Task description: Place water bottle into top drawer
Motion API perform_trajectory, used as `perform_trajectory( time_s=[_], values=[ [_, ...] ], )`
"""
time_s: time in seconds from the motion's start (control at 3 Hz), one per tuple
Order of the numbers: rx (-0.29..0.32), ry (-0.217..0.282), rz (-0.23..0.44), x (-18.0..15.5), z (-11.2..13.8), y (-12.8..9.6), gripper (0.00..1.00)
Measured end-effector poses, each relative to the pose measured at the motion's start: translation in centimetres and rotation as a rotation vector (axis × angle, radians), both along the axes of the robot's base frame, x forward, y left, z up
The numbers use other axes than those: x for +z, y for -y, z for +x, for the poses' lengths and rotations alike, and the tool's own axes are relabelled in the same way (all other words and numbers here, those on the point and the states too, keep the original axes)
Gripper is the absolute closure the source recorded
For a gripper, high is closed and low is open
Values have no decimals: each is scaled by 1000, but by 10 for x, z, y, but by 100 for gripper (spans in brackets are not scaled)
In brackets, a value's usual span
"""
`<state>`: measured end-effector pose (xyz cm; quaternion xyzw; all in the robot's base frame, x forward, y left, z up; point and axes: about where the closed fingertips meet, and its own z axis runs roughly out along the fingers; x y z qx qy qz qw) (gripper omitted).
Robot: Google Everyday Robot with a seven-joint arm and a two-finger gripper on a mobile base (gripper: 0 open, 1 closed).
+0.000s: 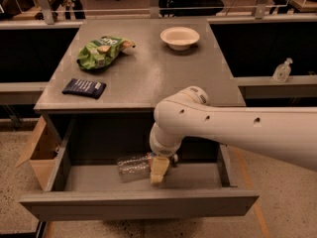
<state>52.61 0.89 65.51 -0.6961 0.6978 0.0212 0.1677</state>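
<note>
The water bottle (132,165) is clear ribbed plastic and lies on its side inside the open top drawer (138,202), around the drawer's middle, cap end pointing right. My gripper (158,169) reaches down into the drawer from the white arm and is open at the bottle's right end. One cream finger shows in front of the bottle's neck; the white cap shows just right of it. The bottle looks low, at or just above the drawer floor.
On the grey desk top (148,78) lie a green chip bag (101,50), a dark blue packet (84,88) and a white bowl (180,37). A tan cardboard box (39,150) stands left of the drawer. A small pump bottle (282,71) sits on the right ledge.
</note>
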Motion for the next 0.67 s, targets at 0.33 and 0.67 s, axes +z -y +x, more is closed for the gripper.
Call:
perform_trajectory(
  time_s=[0.33,0.67],
  values=[
    [-18,45,65,21,-2,15,0],
    [-64,90,126,38,-8,40,0]
  ],
)
